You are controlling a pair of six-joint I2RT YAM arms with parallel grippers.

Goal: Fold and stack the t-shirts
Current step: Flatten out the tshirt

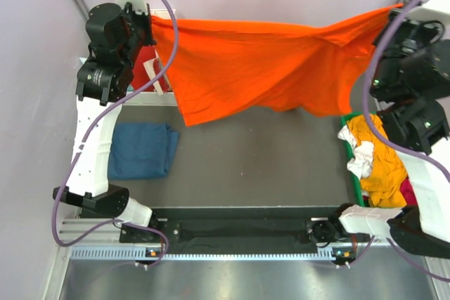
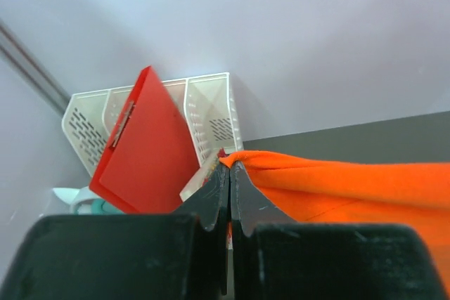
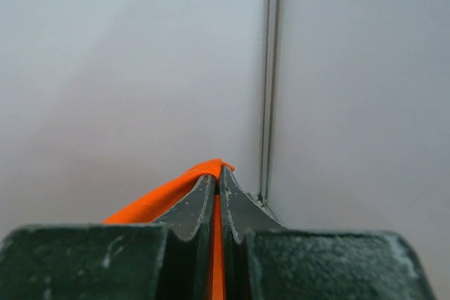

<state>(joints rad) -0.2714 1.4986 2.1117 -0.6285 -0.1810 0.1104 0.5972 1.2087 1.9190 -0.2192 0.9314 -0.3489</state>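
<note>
Currently the orange t-shirt [image 1: 253,68] hangs in the air, stretched wide between both arms, its lower edge sagging over the far part of the table [image 1: 267,166]. Everything below is placed relative to that orange shirt.

The left gripper [image 1: 150,22] is at its upper left corner, jaws clenched on the cloth. The left wrist view shows the fingertips pressed together with an orange fold pinched between them and the rest of the shirt running off to the right.

The right gripper [image 1: 395,12] is at its upper right corner, also clamped on the fabric. The right wrist view shows a strip of orange caught between the closed fingers, with only the pale wall behind.

A folded blue t-shirt [image 1: 144,149] lies flat on the table below the orange shirt's left end, well apart from it.

A loose heap sits below its right end: a mustard-yellow t-shirt [image 1: 380,163] with a crumpled white t-shirt [image 1: 360,156] on top, and a bit of dark pink cloth [image 1: 406,191] at the heap's near right side. The hanging orange hem comes close to the top of this heap; I cannot tell whether they touch.

A red board [image 2: 148,152] leans tilted in a white basket [image 2: 211,107], just behind the orange shirt's left corner.
</note>
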